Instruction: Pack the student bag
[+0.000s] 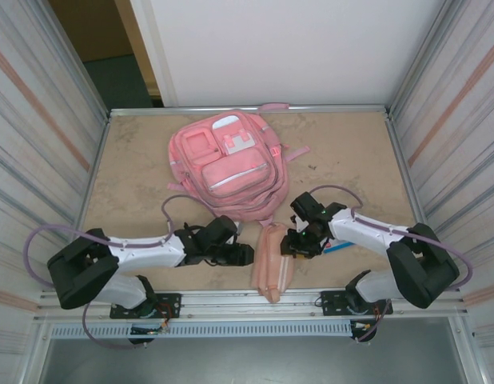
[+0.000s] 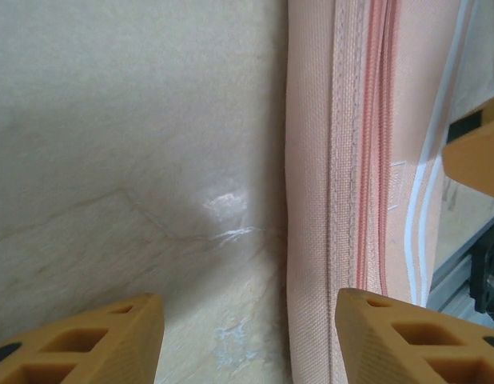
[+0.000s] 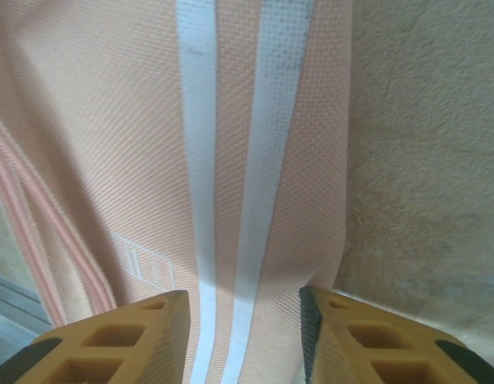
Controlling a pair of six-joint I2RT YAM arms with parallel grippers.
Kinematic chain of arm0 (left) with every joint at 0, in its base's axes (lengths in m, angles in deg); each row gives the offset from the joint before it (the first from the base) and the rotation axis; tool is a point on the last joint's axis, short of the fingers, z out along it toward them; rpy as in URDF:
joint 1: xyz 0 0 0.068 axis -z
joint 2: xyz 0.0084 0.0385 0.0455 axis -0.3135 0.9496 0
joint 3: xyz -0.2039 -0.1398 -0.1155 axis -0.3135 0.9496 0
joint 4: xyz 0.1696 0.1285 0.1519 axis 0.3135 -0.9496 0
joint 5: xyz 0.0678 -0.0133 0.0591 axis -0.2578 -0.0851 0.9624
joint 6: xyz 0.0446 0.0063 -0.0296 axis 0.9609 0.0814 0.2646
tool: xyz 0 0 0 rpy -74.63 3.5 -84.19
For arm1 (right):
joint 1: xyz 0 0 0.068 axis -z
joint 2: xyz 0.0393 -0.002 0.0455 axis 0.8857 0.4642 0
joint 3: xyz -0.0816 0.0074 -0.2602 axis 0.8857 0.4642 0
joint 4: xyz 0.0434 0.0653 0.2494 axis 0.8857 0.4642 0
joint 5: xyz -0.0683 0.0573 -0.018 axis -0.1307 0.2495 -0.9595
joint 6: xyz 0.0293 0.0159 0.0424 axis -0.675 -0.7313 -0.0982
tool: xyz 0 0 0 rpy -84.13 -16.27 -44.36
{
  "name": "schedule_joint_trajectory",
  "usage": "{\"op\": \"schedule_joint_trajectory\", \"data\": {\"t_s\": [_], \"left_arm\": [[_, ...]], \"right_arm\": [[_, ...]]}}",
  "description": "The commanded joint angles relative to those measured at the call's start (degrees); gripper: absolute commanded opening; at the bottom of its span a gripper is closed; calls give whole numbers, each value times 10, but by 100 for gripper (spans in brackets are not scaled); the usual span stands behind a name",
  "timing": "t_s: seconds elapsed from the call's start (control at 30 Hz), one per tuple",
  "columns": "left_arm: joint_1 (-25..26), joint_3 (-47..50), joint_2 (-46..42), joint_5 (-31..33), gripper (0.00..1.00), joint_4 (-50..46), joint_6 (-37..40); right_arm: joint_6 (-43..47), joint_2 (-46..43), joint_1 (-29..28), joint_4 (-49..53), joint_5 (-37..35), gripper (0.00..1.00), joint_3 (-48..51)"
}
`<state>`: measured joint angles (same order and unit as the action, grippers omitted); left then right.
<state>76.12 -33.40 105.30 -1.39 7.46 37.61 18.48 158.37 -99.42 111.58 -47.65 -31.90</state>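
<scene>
The student bag [image 1: 223, 164], a big pink backpack, lies flat at the back middle of the table, apart from both arms. A small oblong pink pencil case [image 1: 272, 260] with white stripes lies near the front edge between the grippers. My left gripper [image 1: 245, 254] is open at the case's left side. In the left wrist view one finger of the left gripper [image 2: 251, 336] hangs over bare table and the other over the pencil case [image 2: 335, 200] by its zip. My right gripper [image 1: 293, 244] is at the case's right edge. In the right wrist view the right gripper [image 3: 245, 336] is part open around the striped fabric of the pencil case [image 3: 255, 144].
The beige table [image 1: 135, 168] is walled by corrugated panels on the left and right. A metal rail [image 1: 255, 302] runs along the near edge just past the pencil case. A small blue item [image 1: 336, 247] peeks out under the right arm.
</scene>
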Motion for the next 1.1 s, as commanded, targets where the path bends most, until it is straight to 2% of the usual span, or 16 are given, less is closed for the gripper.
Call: {"op": "schedule_joint_trajectory", "data": {"t_s": [0.0, 0.17, 0.33, 0.43, 0.53, 0.67, 0.73, 0.8, 0.93, 1.07], "left_arm": [[3, -6, 43, -53, 58, 75, -9], [12, -28, 92, -85, 56, 120, -18], [12, -11, 63, -87, 27, 147, -27], [12, -3, 11, -57, 12, 105, -12], [4, 3, -40, -35, 2, 63, 1], [-10, 5, -110, -12, 0, 7, 12], [-18, -6, -148, 0, 0, -33, 23], [-19, -25, -185, 31, 0, -99, 37], [-30, -52, -259, 121, 0, -259, 36], [-66, -77, -330, 163, 0, -408, 44]], "right_arm": [[5, 21, -18, -21, -2, 36, 11], [-14, 27, -42, -74, 15, 31, 34], [-21, 20, -43, -86, 23, 30, 40], [-20, 1, -43, -88, 21, 30, 42], [-28, -27, -43, -97, 8, 32, 51], [-24, -83, -42, -92, -27, 51, 48], [-19, -125, -42, -60, -73, 60, 24], [-11, -160, -42, -41, -118, 65, -4], [3, -170, -38, -52, -208, 67, -71], [-45, -93, -9, -49, -239, 68, -164]]}}
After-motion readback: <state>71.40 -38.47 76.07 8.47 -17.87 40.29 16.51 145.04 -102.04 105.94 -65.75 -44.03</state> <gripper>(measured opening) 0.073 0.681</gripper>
